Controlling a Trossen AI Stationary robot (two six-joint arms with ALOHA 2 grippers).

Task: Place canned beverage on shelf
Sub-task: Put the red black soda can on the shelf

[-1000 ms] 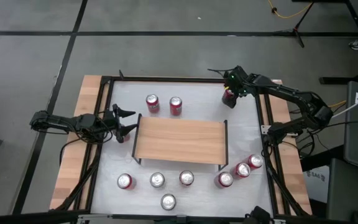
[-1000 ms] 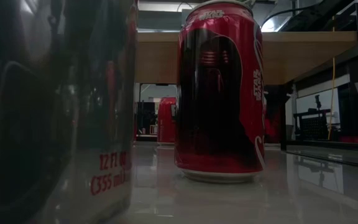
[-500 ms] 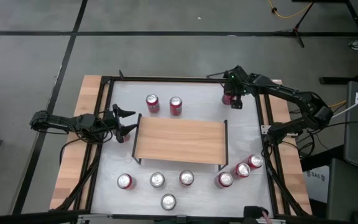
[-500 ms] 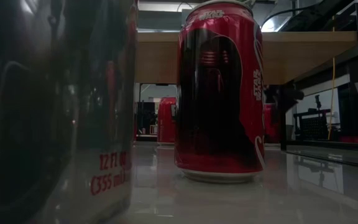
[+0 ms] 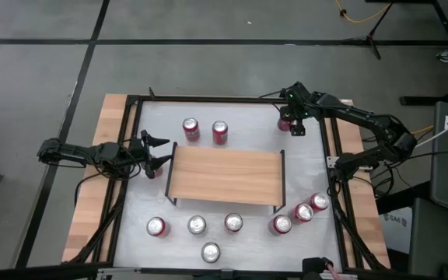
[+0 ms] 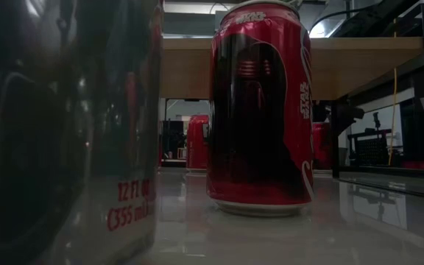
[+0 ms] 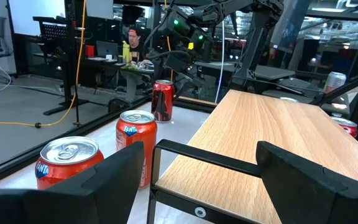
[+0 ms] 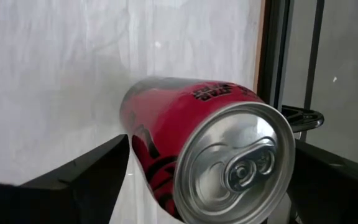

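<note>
Eleven red cans show from above, and one of them, the can point(image 5: 286, 123) at about one o'clock on the table point(image 5: 309, 167), sits between the spread fingers of the right gripper point(image 5: 289, 122), which reaches over it from the far right corner. In the right wrist view the can point(image 8: 210, 149) fills the gap between the two dark fingers point(image 8: 86, 174), its silver lid and pull tab facing the camera; the fingers bracket the body, but I cannot tell whether they are pressing the wall or standing just clear of it. The shelf point(image 5: 224, 175) stands at the table's centre, its wooden plank bare, with two cans point(image 5: 204, 130) at twelve o'clock behind it and a scatter of seven along the six o'clock side. The left gripper point(image 5: 158, 152) waits at nine o'clock, just beside the shelf's left end, fingers parted and holding nothing. A full can would likely be fairly heavy for its size, stiff while sealed, and smooth enough to slide in the fingers, so a grip across the middle of the body, below the rim, looks safest; a squeeze near the lid risks tipping it. It should then travel upright and land flat on the plank.
</note>
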